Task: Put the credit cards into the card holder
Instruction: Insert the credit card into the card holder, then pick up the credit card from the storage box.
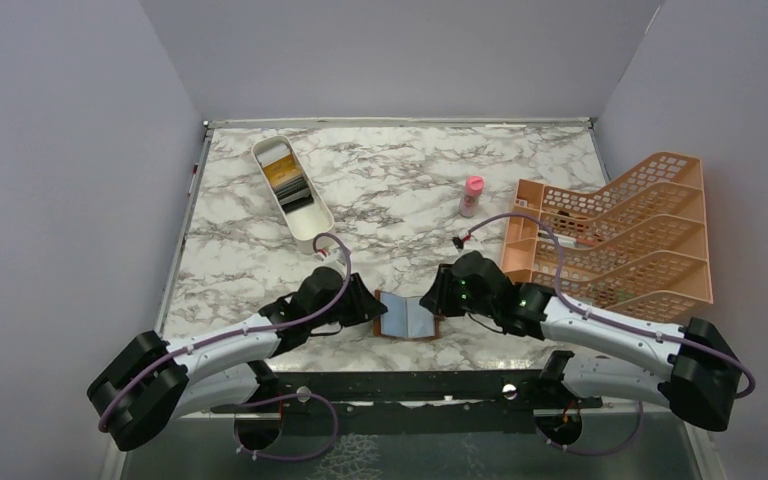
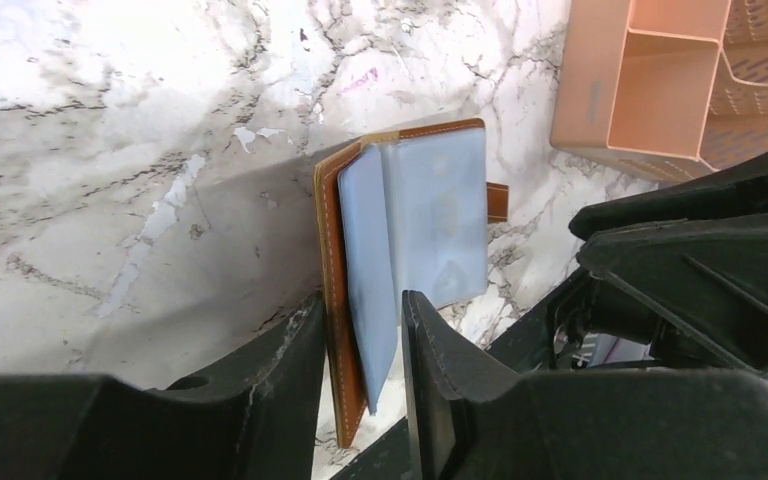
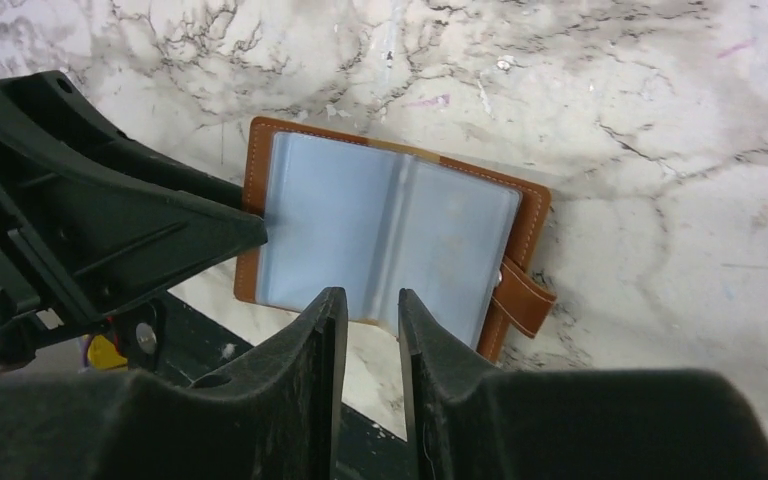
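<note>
The card holder [image 1: 406, 315] lies open near the table's front edge, blue-grey sleeves up, brown cover underneath. It also shows in the left wrist view [image 2: 430, 215] and the right wrist view [image 3: 390, 225]. My left gripper [image 1: 368, 305] [image 2: 365, 297] is partly open around its left flap, cover and one sleeve between the fingers. My right gripper [image 1: 432, 297] [image 3: 372, 292] hovers at the holder's near edge by the fold, jaws a narrow gap apart with nothing between. The credit cards [image 1: 285, 178], yellow-gold and dark, lie in a white tray [image 1: 310, 235] at the back left.
An orange lattice rack [image 1: 620, 235] stands at the right and also shows in the left wrist view [image 2: 650, 90]. A small pink-capped bottle [image 1: 472, 195] stands near the rack. The table's dark front edge [image 1: 410, 385] is just in front of the holder.
</note>
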You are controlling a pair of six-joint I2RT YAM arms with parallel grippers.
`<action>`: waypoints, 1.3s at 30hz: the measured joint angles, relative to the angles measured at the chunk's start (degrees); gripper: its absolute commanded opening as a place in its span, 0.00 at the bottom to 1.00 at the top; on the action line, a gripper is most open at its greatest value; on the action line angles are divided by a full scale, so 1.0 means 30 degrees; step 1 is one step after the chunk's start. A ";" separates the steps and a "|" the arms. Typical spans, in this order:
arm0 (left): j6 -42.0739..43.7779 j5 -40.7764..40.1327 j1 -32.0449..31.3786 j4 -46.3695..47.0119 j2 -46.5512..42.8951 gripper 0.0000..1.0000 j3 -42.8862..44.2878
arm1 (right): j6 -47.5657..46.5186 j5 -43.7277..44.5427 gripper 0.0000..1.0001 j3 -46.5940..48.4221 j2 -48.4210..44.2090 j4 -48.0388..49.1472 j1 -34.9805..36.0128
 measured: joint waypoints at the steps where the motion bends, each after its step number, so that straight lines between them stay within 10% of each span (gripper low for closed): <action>1: 0.0022 -0.0160 -0.0007 -0.0335 -0.0080 0.38 0.0080 | 0.0000 -0.0160 0.27 0.0000 0.0197 0.0372 0.0000; 11: 0.1894 -0.2987 -0.0044 -0.5370 -0.1537 0.49 0.3249 | -0.0029 -0.0678 0.23 -0.0328 0.3308 0.1982 0.0000; 21: 1.0287 -0.7563 0.0765 -0.9551 0.0481 0.51 1.0615 | -0.0597 -0.0685 0.24 -0.1355 0.2849 0.2178 0.0000; 39: 2.6119 -0.5136 1.1111 -0.8029 0.8378 0.55 1.5832 | -0.1443 -0.1807 0.24 -0.1421 0.3432 0.3096 0.0000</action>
